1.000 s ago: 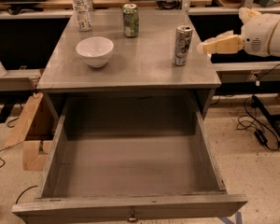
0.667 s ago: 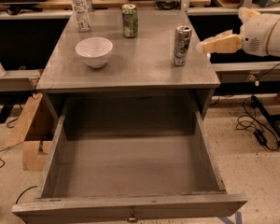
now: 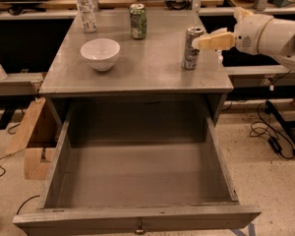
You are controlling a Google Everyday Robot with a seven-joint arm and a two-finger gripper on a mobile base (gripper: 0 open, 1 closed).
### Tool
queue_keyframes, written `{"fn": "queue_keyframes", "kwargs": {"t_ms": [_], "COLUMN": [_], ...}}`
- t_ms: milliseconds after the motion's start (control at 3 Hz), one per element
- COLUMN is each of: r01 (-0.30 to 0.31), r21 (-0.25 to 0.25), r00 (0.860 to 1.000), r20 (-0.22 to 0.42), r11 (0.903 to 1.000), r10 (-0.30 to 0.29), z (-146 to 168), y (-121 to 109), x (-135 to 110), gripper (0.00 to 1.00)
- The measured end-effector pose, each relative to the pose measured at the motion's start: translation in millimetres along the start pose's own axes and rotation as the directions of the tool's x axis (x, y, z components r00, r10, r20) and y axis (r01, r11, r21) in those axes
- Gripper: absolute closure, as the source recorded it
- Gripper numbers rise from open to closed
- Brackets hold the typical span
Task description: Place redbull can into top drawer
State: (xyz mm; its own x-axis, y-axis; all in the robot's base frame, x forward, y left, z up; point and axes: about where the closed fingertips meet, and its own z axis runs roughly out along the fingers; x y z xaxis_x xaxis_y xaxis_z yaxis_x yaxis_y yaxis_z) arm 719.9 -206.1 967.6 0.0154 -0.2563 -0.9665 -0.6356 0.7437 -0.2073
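The redbull can (image 3: 190,50), slim and silver-grey with dark markings, stands upright near the right edge of the grey cabinet top (image 3: 147,70). My gripper (image 3: 200,42) reaches in from the right at the can's upper part, its cream tip right at the can's side. The white arm (image 3: 270,33) extends off to the right. The top drawer (image 3: 64,146) is pulled fully open below the cabinet top. It is wide, deep and grey, with nothing inside, and a small metal knob (image 3: 139,227) is on its front panel.
A white bowl (image 3: 101,54) sits at the left of the top. A green can (image 3: 137,21) and a clear plastic bottle (image 3: 85,9) stand at the back. A cardboard box (image 3: 32,141) leans at the cabinet's left. Cables (image 3: 273,136) lie on the floor at right.
My gripper has moved left from beside the can until its tip meets the can's upper side. The can, bowl and drawer have not moved.
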Motion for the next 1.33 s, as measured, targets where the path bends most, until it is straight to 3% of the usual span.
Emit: {"fn": "queue_keyframes", "kwargs": {"t_ms": [667, 1000, 1333], "r01": [-0.075, -0.141, -0.163], "r21": [-0.021, -0.051, -0.071], "r00": [0.997, 0.988, 0.982], "r20": [0.033, 0.053, 0.08], "r11": [0.997, 0.9887, 0.984], "r10": [0.075, 0.144, 0.169], "z": [45.4, 63.4, 73.6], "y": [7.9, 21.5, 29.0], "x": [25.9, 44.2, 46.4], "gripper": [0.0, 0.03, 0.24]}}
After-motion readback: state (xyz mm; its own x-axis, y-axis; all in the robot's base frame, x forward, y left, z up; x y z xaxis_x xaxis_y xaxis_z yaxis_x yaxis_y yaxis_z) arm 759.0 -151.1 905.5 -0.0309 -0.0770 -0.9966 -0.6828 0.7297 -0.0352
